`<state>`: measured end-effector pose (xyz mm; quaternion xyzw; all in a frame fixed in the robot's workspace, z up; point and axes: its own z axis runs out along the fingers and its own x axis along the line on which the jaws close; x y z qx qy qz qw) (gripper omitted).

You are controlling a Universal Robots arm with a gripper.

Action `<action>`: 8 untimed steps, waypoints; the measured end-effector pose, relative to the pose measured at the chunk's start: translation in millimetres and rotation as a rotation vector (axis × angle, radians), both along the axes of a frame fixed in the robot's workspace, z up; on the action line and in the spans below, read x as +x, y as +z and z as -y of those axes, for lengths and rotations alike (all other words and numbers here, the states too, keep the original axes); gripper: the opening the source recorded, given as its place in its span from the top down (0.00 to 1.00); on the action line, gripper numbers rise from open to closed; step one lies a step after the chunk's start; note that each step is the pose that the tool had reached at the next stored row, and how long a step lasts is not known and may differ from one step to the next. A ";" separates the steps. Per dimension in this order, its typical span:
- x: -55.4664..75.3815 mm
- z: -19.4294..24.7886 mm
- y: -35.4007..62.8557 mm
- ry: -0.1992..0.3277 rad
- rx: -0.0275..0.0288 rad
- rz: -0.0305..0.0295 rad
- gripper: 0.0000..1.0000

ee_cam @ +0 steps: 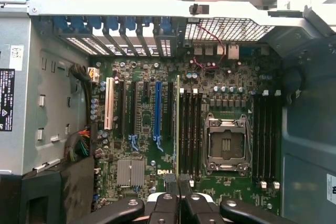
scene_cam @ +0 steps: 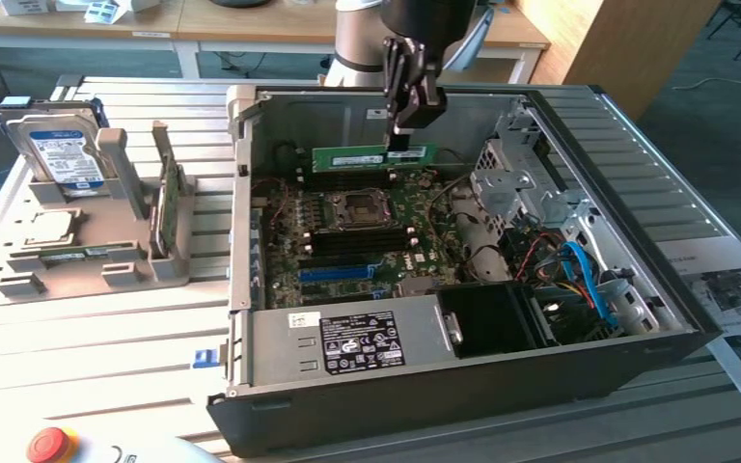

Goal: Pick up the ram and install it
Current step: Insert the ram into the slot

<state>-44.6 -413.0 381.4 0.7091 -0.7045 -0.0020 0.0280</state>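
Observation:
The ram (scene_cam: 360,154) is a long green stick with a white label strip. It hangs level, on its long edge, over the far part of the motherboard (scene_cam: 344,241) inside the open computer case (scene_cam: 474,386). My gripper (scene_cam: 403,145) comes down from above and is shut on the stick's upper edge near one end. In the wrist view the ram (ee_cam: 177,124) appears edge-on as a thin pale line running out from between my fingertips (ee_cam: 172,179), along the black memory slots (ee_cam: 189,129) beside the CPU socket (ee_cam: 226,145). I cannot tell whether it touches a slot.
A grey holder (scene_cam: 88,260) on the exterior view's left carries a hard drive (scene_cam: 62,154), an upright green card (scene_cam: 162,203) and a chip (scene_cam: 42,230). Case walls, a drive cage (scene_cam: 525,193) and blue cables (scene_cam: 590,280) surround the board. A red stop button (scene_cam: 49,444) sits at the near edge.

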 end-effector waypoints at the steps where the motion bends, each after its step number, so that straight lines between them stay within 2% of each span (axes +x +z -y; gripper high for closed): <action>1: 0.7 0.0 0.0 -0.001 0.0000 -0.0020 0.88; 8: 6.1 0.1 -0.4 -0.007 -0.0001 -0.0188 0.88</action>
